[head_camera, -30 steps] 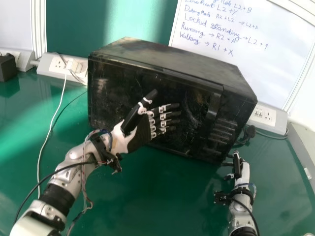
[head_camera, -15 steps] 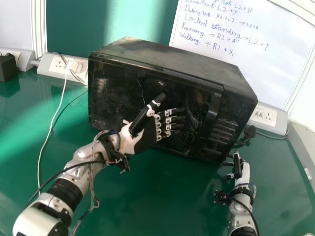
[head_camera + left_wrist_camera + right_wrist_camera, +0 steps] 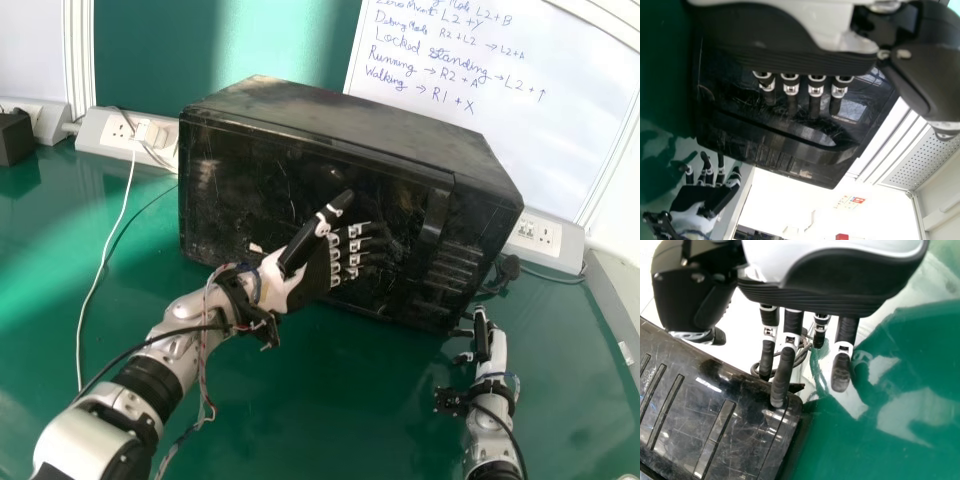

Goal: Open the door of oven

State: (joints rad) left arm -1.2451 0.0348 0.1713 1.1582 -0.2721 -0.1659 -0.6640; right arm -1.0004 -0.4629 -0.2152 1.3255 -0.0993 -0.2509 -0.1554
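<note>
A robot's left hand (image 3: 318, 272), thumb apart from extended fingers, hovers at the closed door (image 3: 260, 170) of a black oven (image 3: 340, 125) standing on a green table (image 3: 330, 400); whether they touch cannot be told. The right hand (image 3: 484, 342), fingers loosely outstretched, is by the oven's lower right corner, a whiteboard (image 3: 570, 110) behind.

The place looked like a lab or technical workroom. A whiteboard (image 3: 540, 150) behind the glossy green tabletop (image 3: 330, 400) bore handwritten lines (image 3: 435, 62) of short codes joined by arrows. Socket units (image 3: 95, 126) sat along the tabletop's back, and the left wrist view took in a perforated panel (image 3: 920, 160).
</note>
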